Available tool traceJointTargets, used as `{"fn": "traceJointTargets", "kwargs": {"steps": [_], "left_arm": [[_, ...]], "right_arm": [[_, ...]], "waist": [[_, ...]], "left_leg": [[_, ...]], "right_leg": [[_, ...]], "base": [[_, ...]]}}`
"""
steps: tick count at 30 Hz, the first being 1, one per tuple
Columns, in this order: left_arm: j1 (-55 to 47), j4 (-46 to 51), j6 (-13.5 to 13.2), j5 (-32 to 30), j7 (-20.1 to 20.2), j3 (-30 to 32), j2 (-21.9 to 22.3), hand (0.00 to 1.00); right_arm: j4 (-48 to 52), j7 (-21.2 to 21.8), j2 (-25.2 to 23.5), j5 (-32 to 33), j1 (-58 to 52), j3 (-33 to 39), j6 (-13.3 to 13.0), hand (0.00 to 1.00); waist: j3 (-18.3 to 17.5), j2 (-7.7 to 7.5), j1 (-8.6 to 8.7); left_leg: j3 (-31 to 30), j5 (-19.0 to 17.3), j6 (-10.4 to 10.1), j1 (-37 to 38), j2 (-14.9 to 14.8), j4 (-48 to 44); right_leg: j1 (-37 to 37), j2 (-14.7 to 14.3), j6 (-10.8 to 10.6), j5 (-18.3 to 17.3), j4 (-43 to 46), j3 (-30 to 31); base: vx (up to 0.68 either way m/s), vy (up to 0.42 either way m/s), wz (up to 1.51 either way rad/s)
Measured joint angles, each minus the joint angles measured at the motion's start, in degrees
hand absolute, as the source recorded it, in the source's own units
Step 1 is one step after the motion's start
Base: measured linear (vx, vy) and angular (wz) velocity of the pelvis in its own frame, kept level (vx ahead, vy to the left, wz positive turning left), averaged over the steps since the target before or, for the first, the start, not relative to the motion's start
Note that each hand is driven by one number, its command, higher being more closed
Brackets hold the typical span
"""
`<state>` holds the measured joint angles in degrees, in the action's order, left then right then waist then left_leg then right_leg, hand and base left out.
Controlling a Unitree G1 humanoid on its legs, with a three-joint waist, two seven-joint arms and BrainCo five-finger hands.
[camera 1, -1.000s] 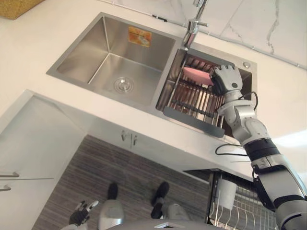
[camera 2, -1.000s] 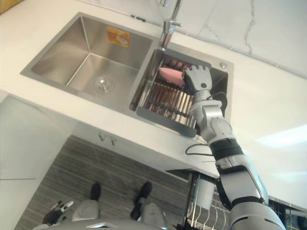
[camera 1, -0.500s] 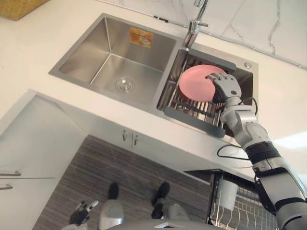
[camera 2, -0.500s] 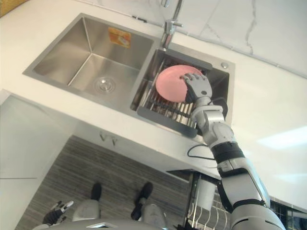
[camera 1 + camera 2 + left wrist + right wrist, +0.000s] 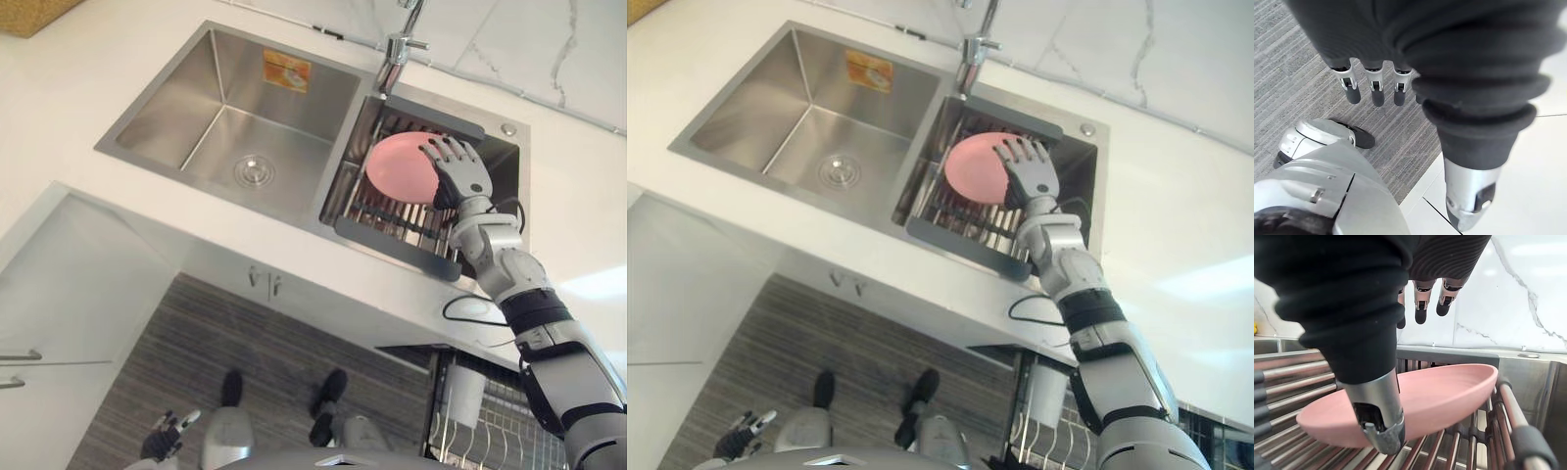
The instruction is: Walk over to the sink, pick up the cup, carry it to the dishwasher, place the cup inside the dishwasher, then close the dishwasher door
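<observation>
Right wrist view: right hand (image 5: 1376,401) over the dish (image 5: 1449,391), a shallow pink one (task says cup; nothing cup-shaped by the hand). Dish lies tilted on the bars of the rack (image 5: 1288,382), one rim raised. Fingers (image 5: 1421,313) straight and spread above the upper rim, thumb low in front of the near side. Nothing is curled round the dish, and I cannot tell whether the thumb touches it. Step in hand, as I judge it: the release, dish set down in the rack and hand just opened. To do it well, keep the fingers clear of the raised rim and the thumb clear of the near side, so the rim is not caught. Withdraw slowly, since a smooth shallow dish on round bars will likely skate or tip if pushed from one side. Lift the hand straight up clear of the dish before any swing across the table (image 5: 78,88). Left eye view adds the layout that the wrist view lacks: rack sits in the right basin of the sink (image 5: 225,108), just below the faucet (image 5: 395,54). A wire basket (image 5: 500,431) shows low on the robot's right, under the table edge (probably the dishwasher's, so the carry looks short). From above, the spread hand covers the dish's right side. Wrist view gives what the eye views hide: the gap between fingertips and rim, and the dish's tilt. Left wrist view: left hand (image 5: 1374,90), fingers straight and relaxed, hanging idle over the floor (image 5: 1298,58).
</observation>
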<state>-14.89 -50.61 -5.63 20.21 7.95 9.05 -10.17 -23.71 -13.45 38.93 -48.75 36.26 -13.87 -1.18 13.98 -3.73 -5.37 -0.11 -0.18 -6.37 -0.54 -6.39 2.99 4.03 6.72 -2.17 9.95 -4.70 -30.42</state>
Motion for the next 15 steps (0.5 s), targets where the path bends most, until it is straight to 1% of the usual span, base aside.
{"fn": "traceJointTargets", "kwargs": {"steps": [1, 3, 5, 7, 9, 13, 15], "left_arm": [[0.00, 0.01, -0.07, 0.00, 0.00, 0.01, 0.01, 0.00], [0.00, 0.02, -0.12, 0.00, 0.00, 0.02, 0.00, 0.00], [0.01, 0.14, -0.39, -0.01, -0.01, 0.03, 0.01, 0.00], [-0.01, 0.08, -0.48, -0.01, -0.04, 0.08, 0.02, 0.00], [-0.01, 0.01, -0.48, -0.01, -0.05, 0.08, 0.03, 0.00], [-0.01, -0.50, -0.49, -0.01, -0.12, 0.09, 0.06, 0.00], [-0.02, -0.75, -0.49, -0.03, -0.15, 0.09, 0.06, 0.00]], "right_arm": [[2.97, 0.81, -0.01, 0.09, -0.37, 1.08, -0.40, 0.00], [5.55, 1.02, 0.05, 0.12, -0.66, 1.45, -0.42, 0.00], [8.69, 2.66, 0.08, 1.31, -2.45, 2.92, -1.21, 0.00], [11.53, 4.63, 0.08, 1.85, -5.00, 3.27, -1.43, 0.00], [12.62, 5.96, 0.08, 2.03, -6.29, 3.28, -1.64, 0.00], [14.29, 9.78, 0.05, 2.37, -9.41, 3.28, -2.50, 0.00], [14.55, 10.72, 0.05, 2.43, -9.96, 3.29, -2.52, 0.00]], "waist": [[-0.01, -0.02, 0.47], [-0.05, -0.08, 0.76], [-0.10, -0.16, 0.77], [-0.27, -0.43, 0.80], [-0.42, -0.61, 0.94], [-1.95, -0.74, 2.02], [-2.31, -0.74, 2.19]], "left_leg": [[0.06, 0.00, 0.00, 0.32, 0.00, 0.00], [0.31, -0.01, 0.00, 0.60, 0.00, -0.01], [0.51, -0.02, 0.00, 0.60, -0.01, -0.01], [1.15, -0.07, 0.04, 0.82, -0.02, -0.03], [1.63, -0.12, 0.06, 1.08, -0.02, -0.04], [2.02, -0.21, 0.07, 1.41, -0.05, -0.01], [2.43, -0.28, 0.08, 1.63, -0.07, -0.02]], "right_leg": [[-0.01, 0.00, 0.00, 0.05, 0.00, 0.05], [-0.06, 0.00, 0.03, 0.12, 0.00, 0.28], [-0.19, -0.02, 0.04, 0.13, 0.00, 0.53], [-0.23, -0.05, 0.04, 0.14, -0.01, 1.13], [-0.23, -0.06, 0.06, 0.20, -0.01, 1.54], [-0.32, -0.11, 0.05, 0.21, -0.01, 1.92], [-0.32, -0.16, 0.06, 0.23, -0.01, 2.29]], "base": [[0.00, 0.000, -0.04], [0.00, 0.000, -0.06], [0.00, 0.000, -0.06], [0.00, 0.001, -0.10], [-0.01, 0.009, -0.12], [0.00, 0.008, -0.05], [0.00, 0.007, -0.09]]}}
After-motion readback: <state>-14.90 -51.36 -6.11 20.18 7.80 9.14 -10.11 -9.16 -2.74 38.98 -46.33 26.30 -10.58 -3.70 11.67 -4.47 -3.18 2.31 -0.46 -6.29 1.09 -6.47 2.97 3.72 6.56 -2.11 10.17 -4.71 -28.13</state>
